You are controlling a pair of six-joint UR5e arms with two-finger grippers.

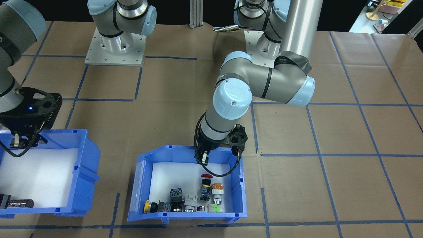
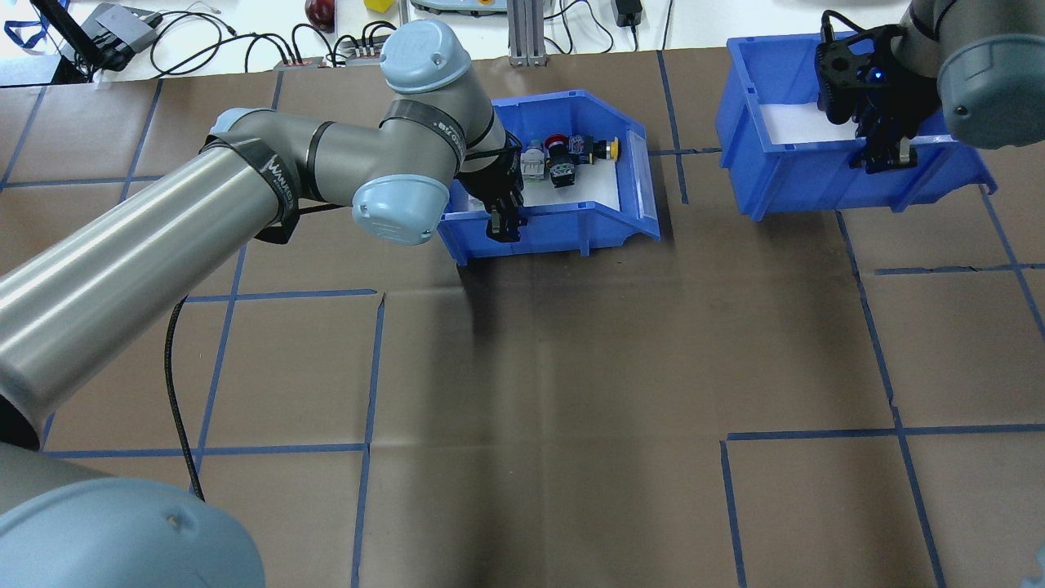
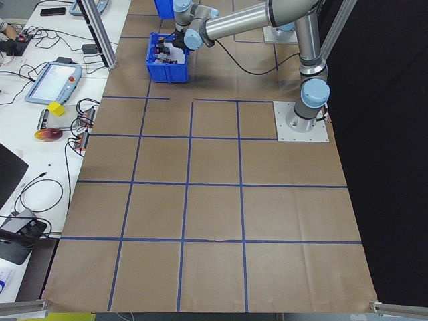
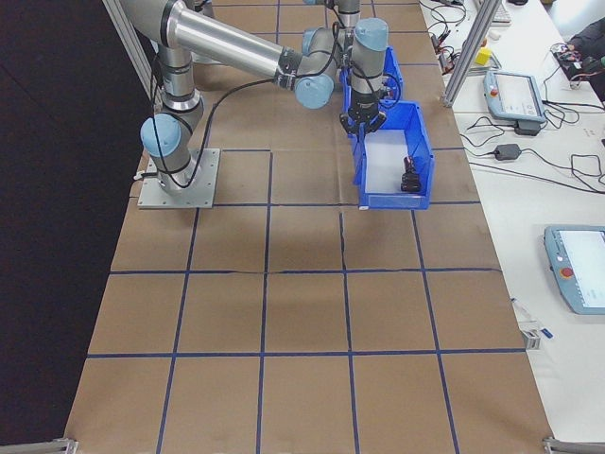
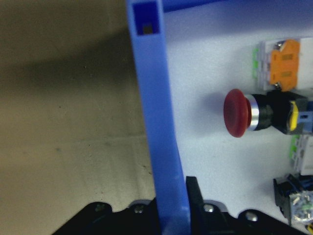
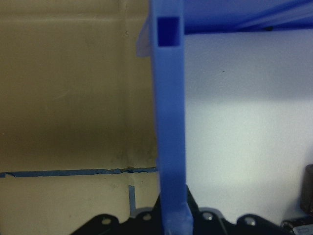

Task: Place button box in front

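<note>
My left gripper is clamped on the near wall of the button box, one finger inside against the white liner and one outside on the blue plastic. My left wrist camera shows that wall running straight up between my fingers, with the brown table on one side of it and the liner on the other.

The button box is at the far side of the table, left of centre as I look forward, held up just above the paper with its sloped open front turned to the right. Inside it the switches lie in a loose cluster toward the far end: a red mushroom button on a black body, an orange-capped one just beside it, a yellow-capped one at the far corner, and a green one among some grey and black ones.

My right gripper grips the near wall of the second bin, which is held in the air over the far right of the table, well apart from the button box. My right wrist camera shows its wall pinched between my fingers the same way. A few dark cylinders lie at the far end of that bin's liner.
</note>
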